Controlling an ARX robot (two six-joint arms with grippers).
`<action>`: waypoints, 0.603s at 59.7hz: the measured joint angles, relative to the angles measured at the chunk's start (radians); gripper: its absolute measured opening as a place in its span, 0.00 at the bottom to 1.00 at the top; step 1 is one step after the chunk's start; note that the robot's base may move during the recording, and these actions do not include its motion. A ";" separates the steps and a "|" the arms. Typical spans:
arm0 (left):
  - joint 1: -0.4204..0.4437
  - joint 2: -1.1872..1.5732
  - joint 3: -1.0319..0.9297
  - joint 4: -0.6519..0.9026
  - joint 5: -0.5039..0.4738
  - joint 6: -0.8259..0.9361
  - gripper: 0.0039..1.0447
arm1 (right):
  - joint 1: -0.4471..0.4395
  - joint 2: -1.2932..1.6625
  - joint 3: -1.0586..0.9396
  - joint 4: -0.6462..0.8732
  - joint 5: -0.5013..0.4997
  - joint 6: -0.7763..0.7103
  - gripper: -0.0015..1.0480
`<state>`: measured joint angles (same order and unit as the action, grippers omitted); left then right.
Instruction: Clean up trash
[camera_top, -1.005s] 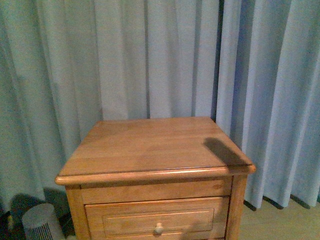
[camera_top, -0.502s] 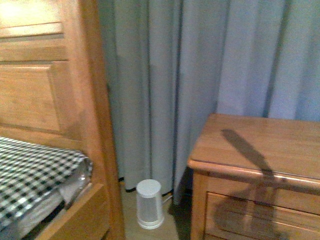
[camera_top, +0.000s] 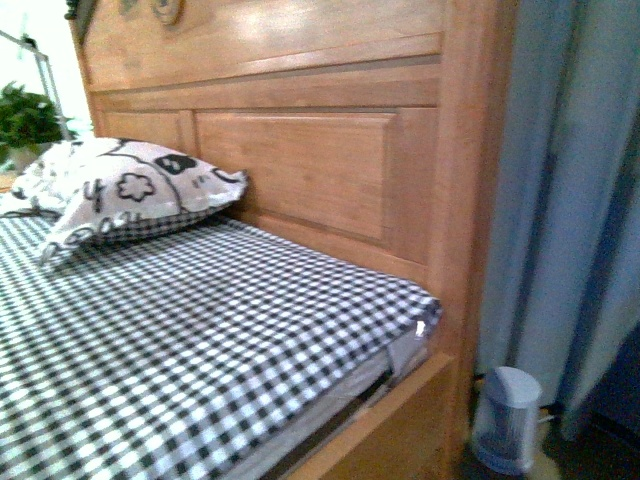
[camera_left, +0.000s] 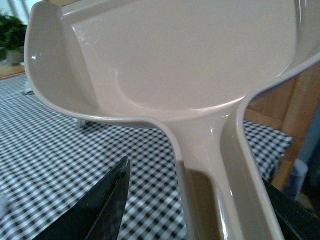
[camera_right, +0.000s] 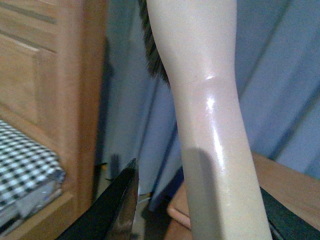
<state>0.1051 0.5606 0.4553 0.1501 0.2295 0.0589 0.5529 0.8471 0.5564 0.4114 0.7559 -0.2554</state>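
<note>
Trash shows only at the left edge of the left wrist view, so the search looks underway. The left gripper (camera_left: 200, 202) clasps the dustpan (camera_left: 190, 55), the right gripper (camera_right: 200, 200) the brush (camera_right: 200, 100). Pillow (camera_top: 120, 190) at 10 o'clock on the bed (camera_top: 200, 340). Next: locate the wad.

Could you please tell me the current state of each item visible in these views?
dustpan: held by its handle in the left gripper, empty.
brush: held by its handle in the right gripper.
checkered sheet: spread flat, a white wad partly visible on it.
pillow: lying on the sheet, against the headboard.
canister: standing upright beside the curtain.
</note>
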 joint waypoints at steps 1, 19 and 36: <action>0.000 -0.001 0.000 0.000 0.000 0.000 0.58 | 0.000 0.000 0.000 0.000 0.000 0.000 0.46; 0.000 -0.002 0.000 0.000 0.000 0.000 0.58 | 0.000 -0.001 0.000 0.000 0.002 0.000 0.46; 0.000 -0.002 -0.001 0.000 0.000 0.000 0.58 | -0.001 -0.001 -0.001 0.000 0.002 0.000 0.46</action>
<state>0.1051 0.5591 0.4545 0.1501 0.2298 0.0589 0.5522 0.8463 0.5556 0.4114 0.7574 -0.2554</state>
